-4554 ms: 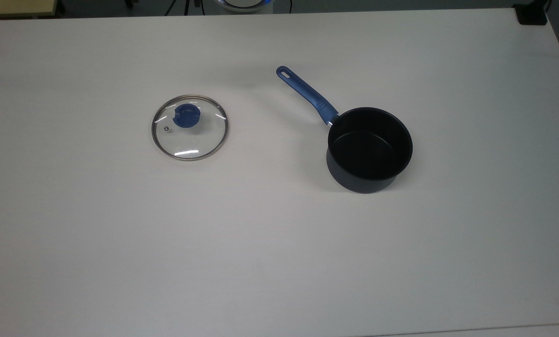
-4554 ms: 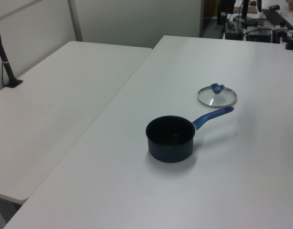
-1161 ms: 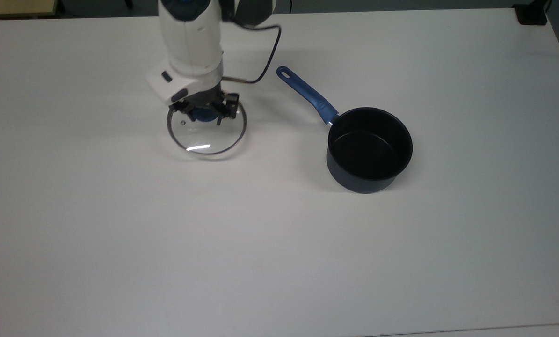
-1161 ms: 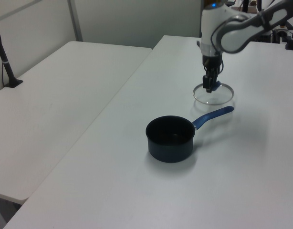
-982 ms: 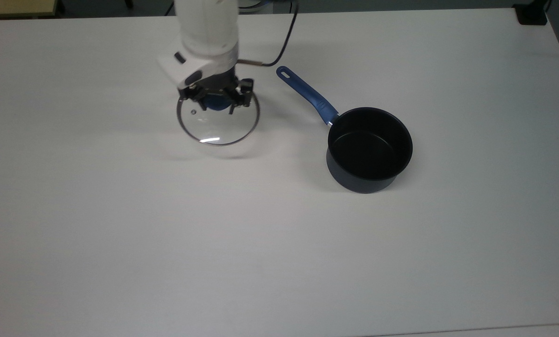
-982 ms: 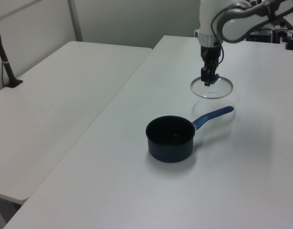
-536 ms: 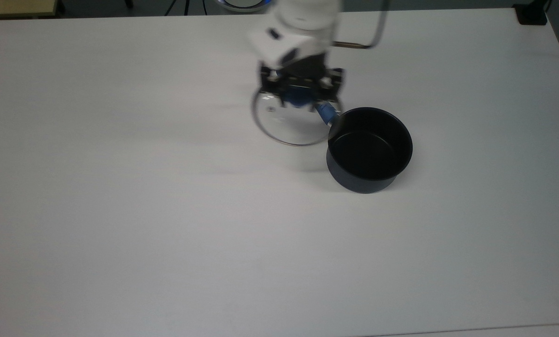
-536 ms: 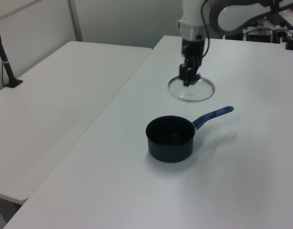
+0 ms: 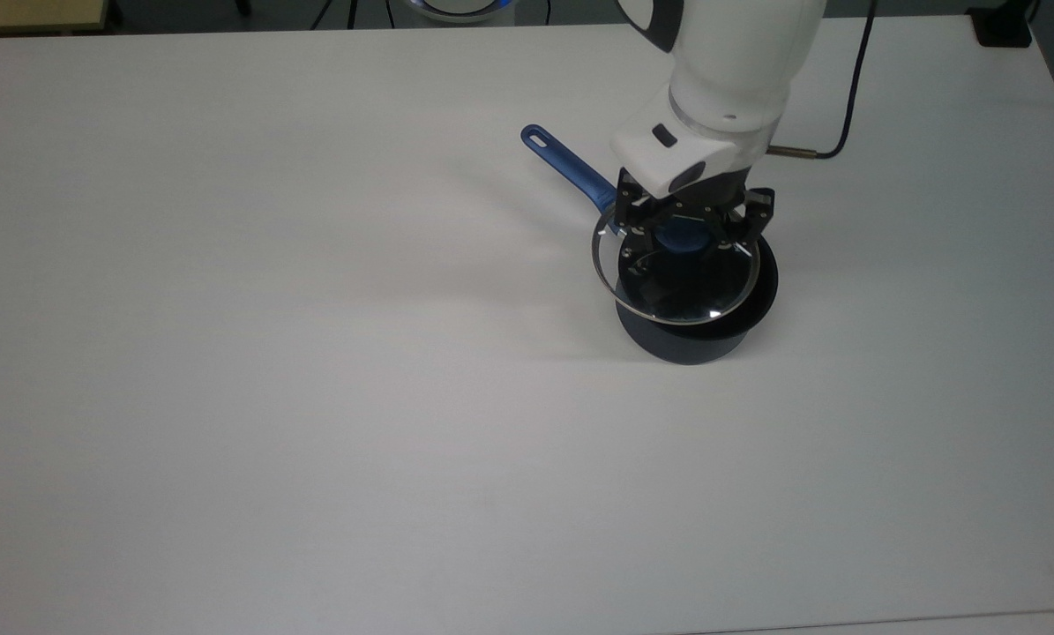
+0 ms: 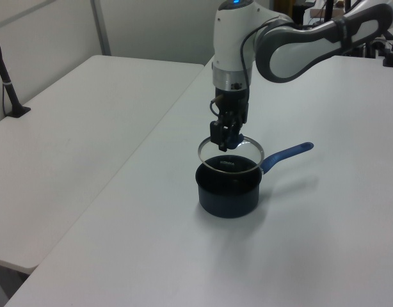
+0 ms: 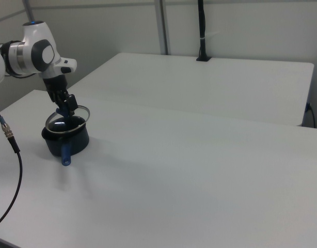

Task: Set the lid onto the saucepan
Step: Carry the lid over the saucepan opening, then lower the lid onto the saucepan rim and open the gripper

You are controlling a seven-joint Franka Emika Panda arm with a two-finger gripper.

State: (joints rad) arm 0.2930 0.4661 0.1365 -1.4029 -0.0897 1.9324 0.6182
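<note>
The saucepan (image 9: 685,346) is dark navy with a black inside and stands right of centre on the white table (image 9: 315,397). Its blue handle (image 9: 571,168) points toward the top view's upper left. My gripper (image 9: 683,236) is shut on the blue knob of the lid (image 9: 694,293), a clear glass disc with a steel rim. The lid hangs just above the pan's mouth and covers most of it. In the left view the gripper (image 10: 225,137) holds the lid (image 10: 240,157) a little above the saucepan (image 10: 227,197). The right view shows the gripper (image 11: 67,109), lid (image 11: 80,123) and saucepan (image 11: 78,143) at its left.
A black cable (image 9: 848,106) runs from the arm's wrist toward the far edge. A black clamp (image 9: 1003,26) sits at the top view's upper right corner. A second white table (image 10: 68,141) adjoins on the left view's left, with a black post (image 10: 8,83) on it.
The gripper has carried the lid from the top view's left, past the pan's handle, to a spot over the saucepan. The saucepan has not moved.
</note>
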